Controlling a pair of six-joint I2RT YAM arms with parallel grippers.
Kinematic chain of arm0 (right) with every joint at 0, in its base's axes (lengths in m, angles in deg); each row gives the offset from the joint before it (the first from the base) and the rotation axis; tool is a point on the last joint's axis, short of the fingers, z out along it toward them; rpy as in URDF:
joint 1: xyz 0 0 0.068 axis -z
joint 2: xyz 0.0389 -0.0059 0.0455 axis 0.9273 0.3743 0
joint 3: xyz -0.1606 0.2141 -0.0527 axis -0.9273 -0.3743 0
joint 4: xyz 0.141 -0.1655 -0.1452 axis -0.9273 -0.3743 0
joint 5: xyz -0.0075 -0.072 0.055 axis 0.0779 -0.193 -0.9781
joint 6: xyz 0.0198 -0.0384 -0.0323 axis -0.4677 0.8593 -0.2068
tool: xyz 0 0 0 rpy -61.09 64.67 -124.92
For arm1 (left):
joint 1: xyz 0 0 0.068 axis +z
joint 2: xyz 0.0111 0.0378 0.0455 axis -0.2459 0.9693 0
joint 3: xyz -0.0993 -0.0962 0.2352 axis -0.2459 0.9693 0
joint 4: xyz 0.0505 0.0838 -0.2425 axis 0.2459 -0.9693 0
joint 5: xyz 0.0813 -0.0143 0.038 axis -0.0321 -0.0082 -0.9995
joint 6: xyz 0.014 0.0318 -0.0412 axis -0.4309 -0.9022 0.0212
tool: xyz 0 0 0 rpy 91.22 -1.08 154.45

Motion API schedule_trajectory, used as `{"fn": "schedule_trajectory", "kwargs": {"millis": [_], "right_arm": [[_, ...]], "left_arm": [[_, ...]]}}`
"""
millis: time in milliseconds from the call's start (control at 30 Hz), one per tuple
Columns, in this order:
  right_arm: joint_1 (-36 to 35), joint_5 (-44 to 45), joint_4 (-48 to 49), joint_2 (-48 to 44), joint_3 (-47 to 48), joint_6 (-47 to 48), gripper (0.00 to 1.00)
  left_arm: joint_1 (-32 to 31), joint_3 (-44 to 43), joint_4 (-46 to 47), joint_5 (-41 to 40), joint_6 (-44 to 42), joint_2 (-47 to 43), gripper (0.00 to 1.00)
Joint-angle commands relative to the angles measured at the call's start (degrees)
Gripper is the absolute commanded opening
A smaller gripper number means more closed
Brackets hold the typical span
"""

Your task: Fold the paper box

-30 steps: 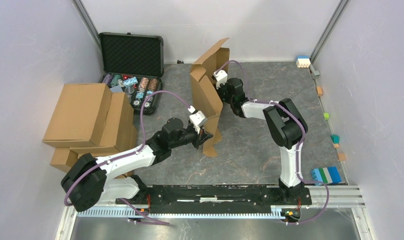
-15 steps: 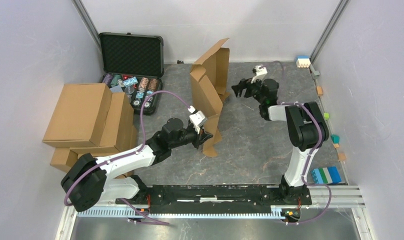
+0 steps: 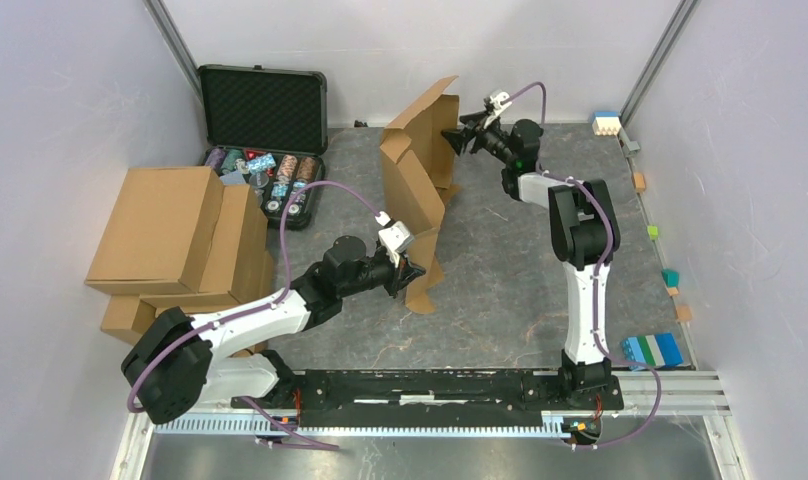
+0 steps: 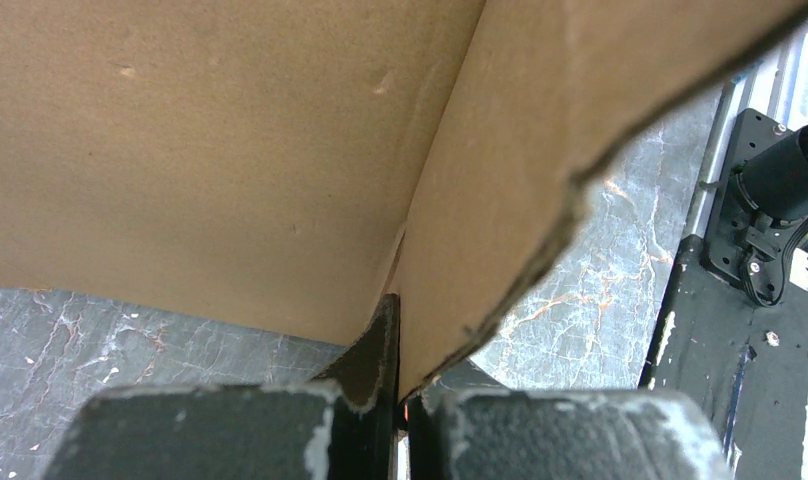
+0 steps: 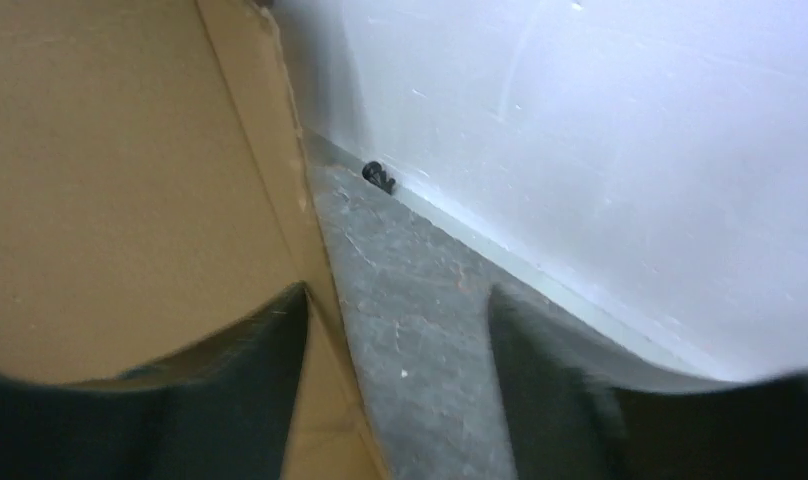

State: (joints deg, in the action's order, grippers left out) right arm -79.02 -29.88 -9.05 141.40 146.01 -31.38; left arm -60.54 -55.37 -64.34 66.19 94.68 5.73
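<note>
Near the middle of the table (image 3: 500, 290), the paper box (image 3: 412, 195) stands on edge, half unfolded, its flaps splayed upward. Its corrugated sheet looks light and stiff but likely bends readily at the creases, so holds near panel edges should suit it. The left gripper (image 3: 410, 268) is pinched tight on a low flap's edge. The right gripper (image 3: 458, 140) hovers, fingers spread, beside the top flap. Whether it touches cannot be told, and the box's far side is hidden.
</note>
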Motion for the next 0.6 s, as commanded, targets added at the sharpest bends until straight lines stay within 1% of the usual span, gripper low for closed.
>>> {"fn": "schedule_trajectory", "kwargs": {"millis": [0, 33, 100, 133, 167, 233, 367, 433, 567], "right_arm": [[-1.3, -3.1, -2.2, 2.9, 7.4, 1.9, 0.59], [-1.5, -3.2, -1.4, 2.0, 6.3, 1.8, 0.42], [-1.4, -1.0, 1.1, -2.2, -0.6, 2.4, 0.15], [-1.4, 1.0, 2.6, -5.7, -4.4, 3.2, 0.02], [-1.5, 3.5, 3.6, -9.4, -9.3, 4.1, 0.00], [-1.5, 8.2, 6.2, -15.7, -17.7, 4.7, 0.00], [-1.6, 18.8, 7.0, -28.2, -32.9, 4.7, 0.00], [-2.0, 25.4, 5.7, -35.3, -41.2, 5.8, 0.00], [-2.9, 30.7, 4.5, -46.7, -53.0, 6.8, 0.00]], "left_arm": [[0.1, 0.1, -4.2, -0.3, 2.8, -0.7, 0.03], [0.1, 0.1, -4.4, -0.7, 2.8, -0.9, 0.04], [0.1, 0.2, -4.7, -2.4, 2.9, -1.5, 0.04], [0.1, 0.5, -4.8, -3.6, 3.0, -2.0, 0.04], [0.0, 0.8, -4.8, -4.6, 3.1, -2.6, 0.03], [0.1, 1.8, -4.7, -7.6, 3.5, -4.2, 0.04], [0.2, 3.5, -5.3, -14.9, 4.5, -7.9, 0.05], [0.2, 4.6, -5.3, -18.4, 5.0, -10.0, 0.08], [0.4, 6.8, -4.0, -23.6, 6.2, -14.0, 0.16]]}}
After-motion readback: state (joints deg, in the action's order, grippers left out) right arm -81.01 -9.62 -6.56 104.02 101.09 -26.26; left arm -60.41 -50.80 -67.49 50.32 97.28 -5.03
